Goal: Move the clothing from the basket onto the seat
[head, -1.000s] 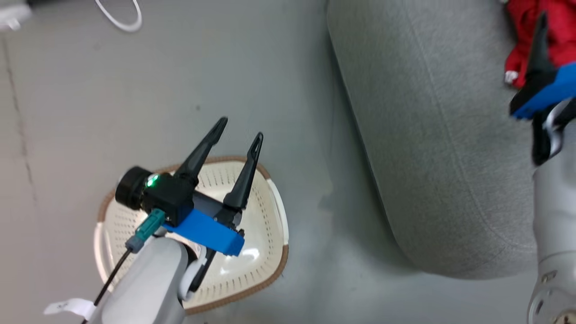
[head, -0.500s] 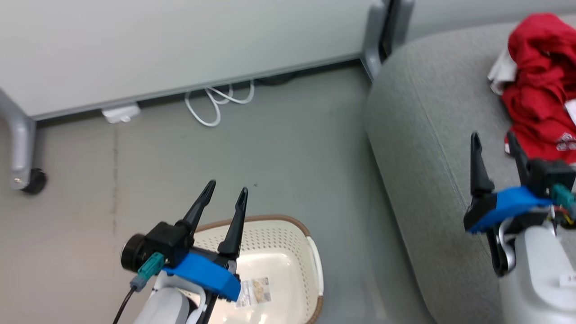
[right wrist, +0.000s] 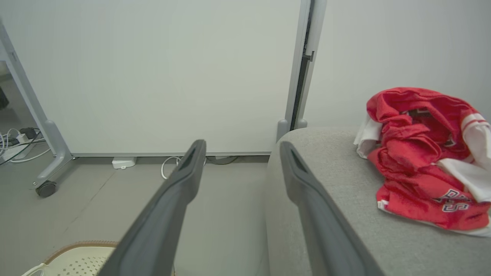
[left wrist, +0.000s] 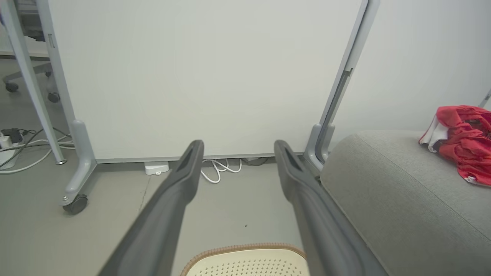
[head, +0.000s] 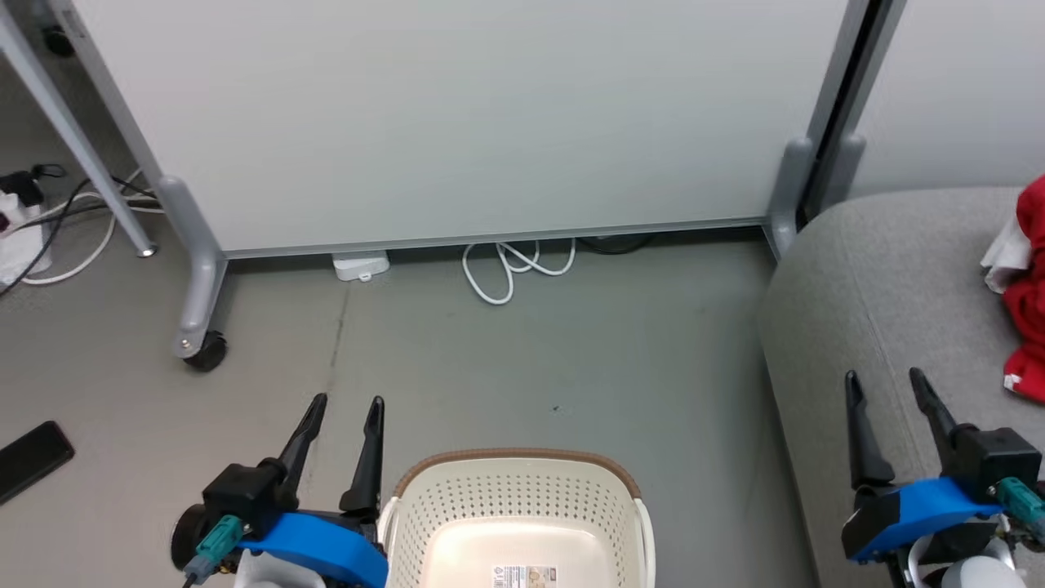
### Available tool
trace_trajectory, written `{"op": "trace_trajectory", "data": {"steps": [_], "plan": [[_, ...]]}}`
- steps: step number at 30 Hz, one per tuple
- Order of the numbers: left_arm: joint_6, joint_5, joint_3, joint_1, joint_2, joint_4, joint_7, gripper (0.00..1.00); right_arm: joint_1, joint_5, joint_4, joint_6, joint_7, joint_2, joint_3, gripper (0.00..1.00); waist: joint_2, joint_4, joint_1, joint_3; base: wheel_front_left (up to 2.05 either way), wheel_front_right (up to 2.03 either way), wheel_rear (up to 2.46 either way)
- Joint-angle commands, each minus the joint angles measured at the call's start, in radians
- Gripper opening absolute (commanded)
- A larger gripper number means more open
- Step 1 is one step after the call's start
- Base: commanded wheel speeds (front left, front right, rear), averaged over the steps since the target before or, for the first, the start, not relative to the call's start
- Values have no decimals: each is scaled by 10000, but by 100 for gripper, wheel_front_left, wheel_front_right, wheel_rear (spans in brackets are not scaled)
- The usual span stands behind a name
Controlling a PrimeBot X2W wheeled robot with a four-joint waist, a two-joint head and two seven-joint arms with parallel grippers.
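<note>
The grey seat (head: 882, 286) carries the clothing (right wrist: 418, 161), a rumpled red-and-white heap on its top, back from its rounded edge; the basket (head: 522, 454) stands on the floor beside the seat, with no fabric in the part that shows. The garments look light, limp and unlikely to slip, best pinched at a raised fold. The right jaws, over the seat's edge, and the left jaws, beyond the basket from the seat, both stand spread and empty.

The basket (head: 514, 459) stands on the floor, a label (head: 525, 576) on its base. The left gripper (head: 349, 400) is just beside its left rim, fingers parted. The right gripper (head: 883, 374), also parted, is over the seat (head: 882, 278), apart from the clothing (head: 1030, 314) lying there.
</note>
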Motion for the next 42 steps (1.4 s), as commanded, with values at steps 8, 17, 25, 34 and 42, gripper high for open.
{"op": "trace_trajectory", "data": {"steps": [8, 17, 25, 34, 42], "plan": [[-18, -56, 670, 315, 179, 117, -25, 100, 909, 572, -725, 5, 135, 6, 581, 100, -1, 513, 3, -353, 0, 0, 0], [-18, 56, 823, 433, 294, 250, -25, 100, 1235, 678, -864, 5, 159, 8, 786, 100, -1, 534, 3, -386, 0, 0, 0], [-19, 5, 752, 482, 287, 356, -25, 100, 1288, 782, -845, 5, 152, 9, 715, 100, -1, 476, 3, -376, 0, 0, 0], [-19, -158, 594, 400, 333, 390, -25, 100, 1296, 898, -871, 5, 184, 9, 832, 100, -1, 436, 3, -325, 0, 0, 0], [0, -245, 579, 917, 96, 846, 94, 0, 1315, 969, -257, 0, 261, 86, 803, 0, -1, 425, 3, -320, 0, 0, 0]]}}
